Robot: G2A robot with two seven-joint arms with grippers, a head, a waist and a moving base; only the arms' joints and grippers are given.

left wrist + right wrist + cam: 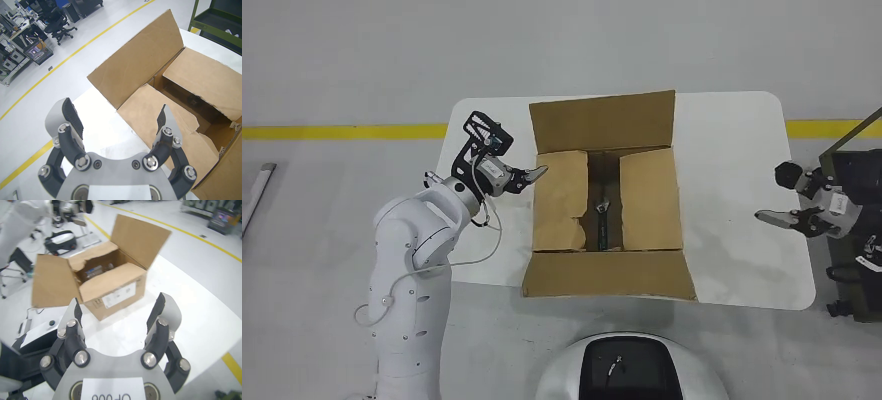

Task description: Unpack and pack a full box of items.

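Jaws gape wide in two pairs, flanking one four-flap box (562, 200).

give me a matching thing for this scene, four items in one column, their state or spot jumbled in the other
Column one:
1. box
2. left pincer
3. right pincer
4. table

Column two:
a. white, bearing the box
b. open, apart from the box, near the table's edge
c. brown, top flaps open
d. open, close beside the box's side

Pairs: 1-c, 2-d, 3-b, 4-a
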